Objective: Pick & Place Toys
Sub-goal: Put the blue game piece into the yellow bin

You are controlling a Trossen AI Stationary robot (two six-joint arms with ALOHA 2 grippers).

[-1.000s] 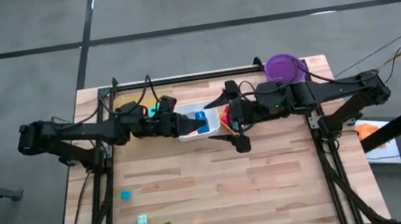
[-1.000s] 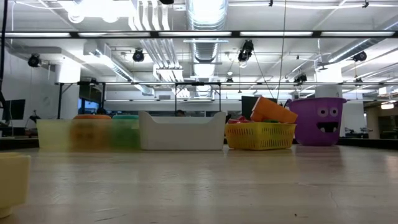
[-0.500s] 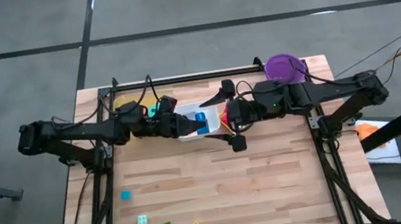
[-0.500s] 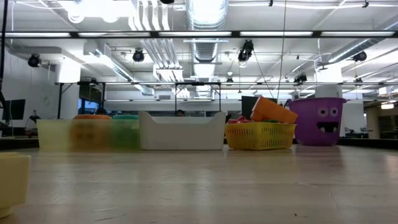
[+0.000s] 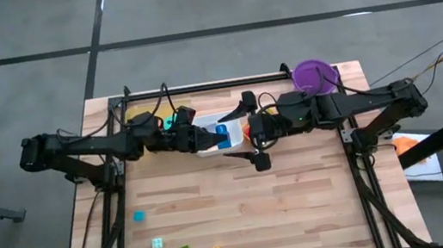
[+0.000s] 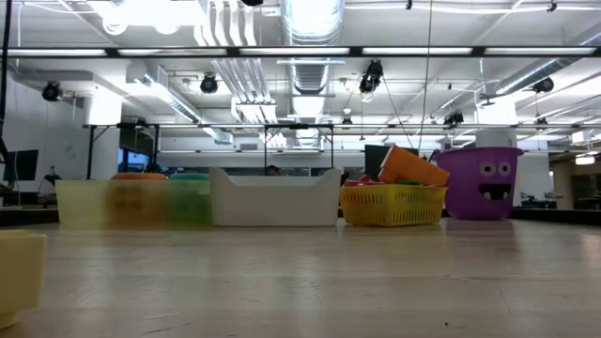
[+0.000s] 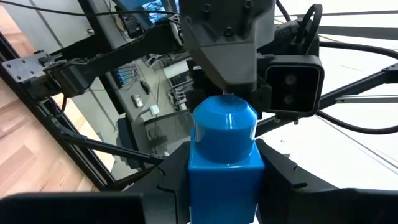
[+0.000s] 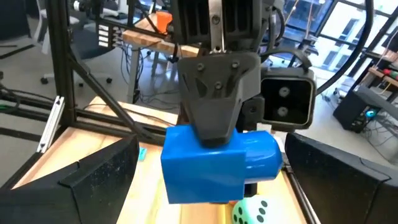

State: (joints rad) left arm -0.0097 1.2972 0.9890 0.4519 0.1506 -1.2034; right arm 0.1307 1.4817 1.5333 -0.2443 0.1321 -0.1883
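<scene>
My left gripper point(image 5: 208, 134) reaches in from the table's left and is shut on a blue block point(image 5: 221, 130) with a round stud point(image 7: 225, 118), held above the white tray point(image 5: 204, 146). My right gripper point(image 5: 252, 131) faces it from the right, open wide. Its fingers point(image 8: 93, 180) stand apart on either side of the blue block point(image 8: 217, 163) without touching it. A pale green dotted die point(image 8: 252, 211) lies below the block. Several small blocks point(image 5: 139, 216) rest on the table's near left. My left gripper pinches the blue block's square body point(image 7: 205, 186) between its two fingers point(image 7: 165, 186), which lie on two opposite faces. The fingers come in about level from the table's left. The block is lifted clear above the white tray, and its stud sticks out sideways beyond the fingers.
At the table's far edge stand a clouded bin point(image 6: 131, 202), the white tray point(image 6: 272, 197), a yellow basket point(image 6: 392, 204) with an orange piece point(image 6: 413, 167) and the purple bucket point(image 6: 479, 183). The near half of the wooden table point(image 5: 303, 208) holds only the small blocks.
My right gripper has edged a little toward the table's left, closer to the blue block, its fingers staying wide apart. My left gripper and the block have kept still.
</scene>
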